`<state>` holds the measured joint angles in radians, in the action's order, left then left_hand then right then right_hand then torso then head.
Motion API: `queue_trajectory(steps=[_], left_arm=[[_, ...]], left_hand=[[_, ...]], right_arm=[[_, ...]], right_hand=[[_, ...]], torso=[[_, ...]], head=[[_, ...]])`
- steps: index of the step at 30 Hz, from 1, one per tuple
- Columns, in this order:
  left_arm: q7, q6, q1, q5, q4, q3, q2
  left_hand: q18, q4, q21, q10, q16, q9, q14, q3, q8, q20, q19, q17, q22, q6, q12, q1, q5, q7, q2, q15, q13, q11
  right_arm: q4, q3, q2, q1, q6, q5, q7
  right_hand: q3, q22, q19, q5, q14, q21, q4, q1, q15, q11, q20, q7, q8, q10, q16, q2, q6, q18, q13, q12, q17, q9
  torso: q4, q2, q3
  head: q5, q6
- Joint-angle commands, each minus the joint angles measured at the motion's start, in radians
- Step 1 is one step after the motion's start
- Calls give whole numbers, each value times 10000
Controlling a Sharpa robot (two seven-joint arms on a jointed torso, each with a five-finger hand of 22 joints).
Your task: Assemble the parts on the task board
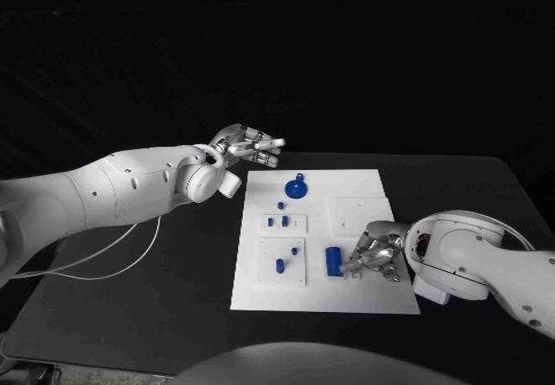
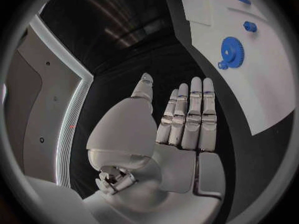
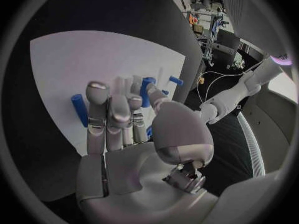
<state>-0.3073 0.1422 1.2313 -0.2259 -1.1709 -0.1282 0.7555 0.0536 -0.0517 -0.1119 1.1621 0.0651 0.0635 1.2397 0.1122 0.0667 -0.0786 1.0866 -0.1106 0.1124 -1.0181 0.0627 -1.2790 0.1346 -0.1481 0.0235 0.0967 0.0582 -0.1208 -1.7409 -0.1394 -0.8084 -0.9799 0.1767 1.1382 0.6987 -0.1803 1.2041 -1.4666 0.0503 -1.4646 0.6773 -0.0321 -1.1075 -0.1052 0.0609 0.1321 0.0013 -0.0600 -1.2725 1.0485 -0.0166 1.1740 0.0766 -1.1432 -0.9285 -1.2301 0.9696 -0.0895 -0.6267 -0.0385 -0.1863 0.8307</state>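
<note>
1. Board (image 1: pixel 318 301), a white plate, is lying in the middle of the black table (image 1: pixel 139 321), with small blue parts sitting on it.
2. Blue gear (image 1: pixel 296 188) is resting near the board's far edge; small pegs (image 1: pixel 277 220) are standing nearer the middle, and a longer blue cylinder (image 1: pixel 334 261) is lying toward the near right.
3. Right hand (image 1: pixel 379 255) is reaching down onto the board, its fingers (image 3: pixel 99 109) partly curled and crowding the cylinder.
4. That hand is not actually gripping the cylinder, only touching it.
5. Doing this step well probably means closing the fingers evenly round the cylinder, lifting it straight, and keeping it clear of the nearby pegs before lining it up with its seat.
6. Left hand (image 1: pixel 249 148) is hovering above the table just beyond the board's far left corner, near the gear but apart from it.
7. Its fingers (image 2: pixel 193 114) are stretching out straight and flat, holding nothing.
</note>
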Motion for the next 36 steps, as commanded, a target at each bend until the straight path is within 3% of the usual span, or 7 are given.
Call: queue_trajectory(steps=[1,10,16,23,29,31,36], left_arm=[[-64,-111,-2,-16,-23,5,-5],[-70,-104,-2,-20,-23,4,1],[-95,-85,-3,-21,-29,4,16],[-207,-34,-3,-22,-71,4,47],[-212,-101,-4,-134,-102,5,72],[-210,-106,-4,-177,-120,5,96],[-224,-85,-4,-197,-123,5,141]], left_hand=[[-63,126,-45,-62,-24,5,-65,18,-2,-45,-19,-9,-16,69,-6,-17,50,26,-151,12,15,6],[-63,126,-45,-62,-24,5,-65,18,-2,-45,-19,-9,-16,69,-6,-17,50,26,-151,12,15,6],[-63,126,-45,-62,-24,5,-65,18,-2,-45,-19,-9,-16,69,-6,-17,50,26,-151,12,15,6],[-69,110,-51,-55,-23,5,-60,98,-3,-45,-26,-10,-28,70,-6,91,-21,24,-69,12,15,4],[-76,55,-51,21,-25,8,-70,38,6,-45,-42,-12,-38,37,1,104,-28,38,-43,10,17,26],[-76,55,-51,21,-25,8,-70,38,6,-45,-42,-12,-38,37,1,104,-28,38,-43,10,17,26],[-81,61,-51,6,-22,6,-73,48,-2,-44,-48,-11,-40,44,-9,120,-29,34,-35,11,15,20]], right_arm=[[17,12,35,27,173,182,398],[26,26,-22,52,-280,369,241],[-50,-17,-301,55,-618,358,-16],[-10,-550,-945,50,-398,-182,-313],[265,-986,-1444,40,479,-34,-601],[391,-1073,-1606,39,736,117,-566],[578,-1153,-1814,40,1213,596,-426]], right_hand=[[-48,-6,-481,-19,-38,-16,-5,-8,-81,20,54,-30,-51,-50,-62,-88,26,-86,-10,47,-5,-5],[-127,7,-492,-19,-49,15,53,83,-93,34,65,-50,-56,-106,-57,-156,96,-89,-48,-3,-16,39],[-261,10,-497,-20,-53,53,333,213,-97,28,72,-30,-41,-142,-77,-412,85,-86,-74,-33,-1,71],[-540,5,-493,-10,-60,78,527,87,-75,11,44,-15,-52,-169,-70,-595,55,-72,-132,-106,12,-28],[-628,37,-500,-16,-68,159,561,-9,-79,26,48,-22,-48,-339,8,-658,61,-74,-402,-492,-16,-7],[-664,43,-494,-6,-69,168,517,-75,-73,20,40,-14,-40,-341,36,-688,37,-77,-431,-515,-28,-42],[-710,49,-487,-8,-62,166,446,-100,-54,5,20,7,-38,-320,57,-720,-8,-69,-438,-491,-22,-151]], torso=[[-2,-4,-1],[-1,2,4],[-15,0,-8],[-34,16,4],[-30,4,-14],[-10,-2,-19],[-46,-1,-16]], head=[[5,7],[17,7],[44,-36],[195,-113],[322,-156],[384,-165],[411,-155]])
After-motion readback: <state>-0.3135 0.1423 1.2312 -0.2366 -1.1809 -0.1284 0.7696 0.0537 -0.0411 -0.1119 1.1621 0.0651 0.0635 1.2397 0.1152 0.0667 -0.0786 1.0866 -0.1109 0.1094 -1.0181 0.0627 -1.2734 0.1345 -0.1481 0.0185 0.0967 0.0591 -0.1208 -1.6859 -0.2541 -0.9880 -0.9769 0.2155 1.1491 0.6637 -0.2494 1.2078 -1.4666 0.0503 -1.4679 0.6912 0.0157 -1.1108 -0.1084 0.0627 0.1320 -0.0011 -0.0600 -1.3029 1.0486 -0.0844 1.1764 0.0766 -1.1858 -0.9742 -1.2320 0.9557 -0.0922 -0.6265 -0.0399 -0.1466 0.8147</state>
